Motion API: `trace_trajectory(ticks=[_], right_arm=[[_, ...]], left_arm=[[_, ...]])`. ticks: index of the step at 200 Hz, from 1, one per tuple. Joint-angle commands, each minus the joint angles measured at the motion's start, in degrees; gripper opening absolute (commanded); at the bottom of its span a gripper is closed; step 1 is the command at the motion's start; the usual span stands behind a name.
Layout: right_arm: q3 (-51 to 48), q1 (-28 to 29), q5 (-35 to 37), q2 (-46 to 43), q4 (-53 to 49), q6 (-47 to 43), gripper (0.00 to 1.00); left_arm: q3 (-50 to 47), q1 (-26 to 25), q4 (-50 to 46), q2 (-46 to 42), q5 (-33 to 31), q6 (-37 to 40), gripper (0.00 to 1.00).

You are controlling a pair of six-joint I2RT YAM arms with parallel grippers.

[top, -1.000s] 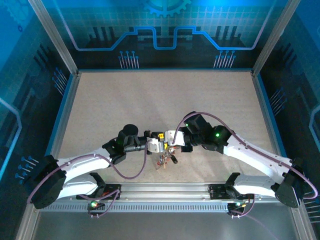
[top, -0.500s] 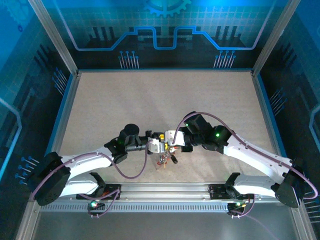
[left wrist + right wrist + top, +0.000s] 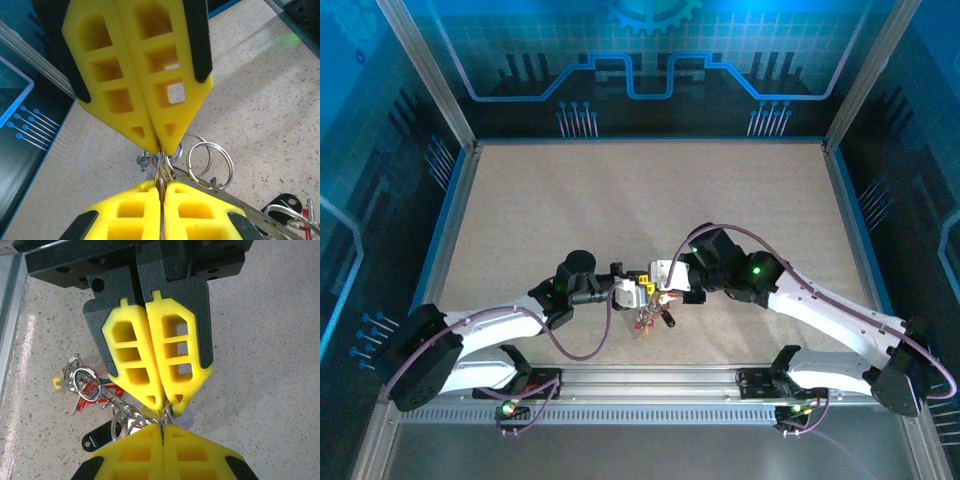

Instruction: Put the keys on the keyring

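**Item:** keyring [image 3: 165, 169] w/ keys [image 3: 102, 390].

**Loc.:** pinched between the two claws, near-centre of the speckled table [image 3: 620, 200], just ahead of the arm bases. The bunch hangs below the pinch point. Can't tell if it touches the table.

**Descr.:** not one band but several thin silver wire split rings linked together, diff. sizes. The largest loop stands free to one side in the left wrist view. Keys are small, w/ flat metal blades: red head, yellow head [image 3: 57, 382], pale grey-purple head [image 3: 186, 417]. Also a black tab [image 3: 100, 437] w/ a small hole.

**Claws:**
- left gripper [image 3: 638, 291]: yellow fingers pressed together, tips nipping wire loops of the keyring.
- right gripper [image 3: 658, 290]: likewise closed, tips on the loops from the opp. side. The two sets of tips sit nose to nose, almost touching.

**Obscured:**
- Which loop each claw has is unclear, as the wires vanish into the finger seams.
- Key count unclear, since the blades overlap.
- From overhead the bunch is a small reddish tangle, no detail.
- A black head and a red bit are cut off at the corner of the left wrist view.
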Motion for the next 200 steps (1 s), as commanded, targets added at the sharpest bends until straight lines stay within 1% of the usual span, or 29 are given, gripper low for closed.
trace_trajectory(ticks=[1,20,28,48,97,171,200], right_arm=[[-0.3,0.5,0.7,-0.9,2.2,1.7,0.0],[-0.6,-0.2,0.7,-1.7,2.4,2.3,0.0],[-0.8,-0.5,0.7,-1.9,2.4,2.5,0.0],[-0.9,-1.0,0.2,-2.0,2.4,2.9,0.0],[-0.8,-1.5,0.7,-1.5,2.5,3.8,0.0],[-1.7,-2.7,1.8,-1.6,5.1,8.2,0.0],[-2.2,-2.9,1.5,-1.7,6.1,9.5,0.0]], left_arm=[[-0.3,-0.4,8.7,-0.4,0.3,0.1,0.05],[-1.5,-0.3,10.6,-0.1,-2.9,-0.1,0.03],[-2.2,-0.4,11.9,0.3,-3.7,-0.2,0.0],[-3.4,-0.2,14.2,1.1,-5.3,-0.7,0.0],[-4.8,-0.3,16.1,1.6,-8.3,-2.2,0.0],[-6.9,-0.3,14.7,1.8,-10.3,-1.9,0.0],[-8.1,-0.3,16.2,3.1,-11.1,-2.2,0.0]])
